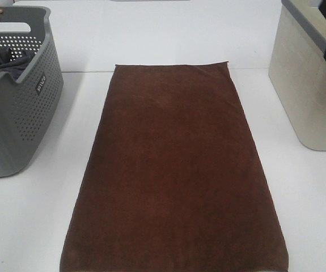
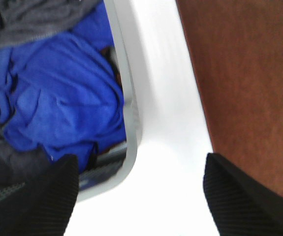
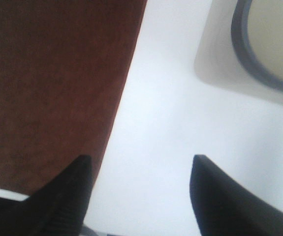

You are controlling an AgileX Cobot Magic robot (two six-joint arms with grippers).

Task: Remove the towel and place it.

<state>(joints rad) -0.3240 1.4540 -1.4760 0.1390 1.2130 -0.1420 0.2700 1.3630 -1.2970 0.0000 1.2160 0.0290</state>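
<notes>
A brown towel (image 1: 174, 170) lies spread flat on the white surface (image 1: 310, 204), its long sides running away from the high camera and its far edge square across. The left fingers (image 2: 47, 196) stand wide apart and hold nothing; between them shows bare surface and the rounded corner of a grey basket (image 2: 131, 147). One left finger sits over the basket's contents, a heap of blue cloth (image 2: 57, 98) with some grey cloth (image 2: 33, 19) beside it, while the other left finger sits over the long edge of the towel (image 2: 249, 88), which reaches just under that tip. In the high view the basket (image 1: 15, 113) is perforated, stands at the left of the surface, well apart from the towel, and has dark and blue cloth showing over its rim. The right fingers (image 3: 225, 196) are likewise spread wide with nothing in them; only white surface fills the gap. One right finger overlaps the towel's (image 3: 47, 88) other long edge, and beyond the opposite finger stands a beige bin (image 3: 264, 44) with a grey rim, apart from the towel. The high view shows that bin (image 1: 307, 96) at the right side of the surface. Both pairs of fingers hang above the surface; neither pair touches it.
</notes>
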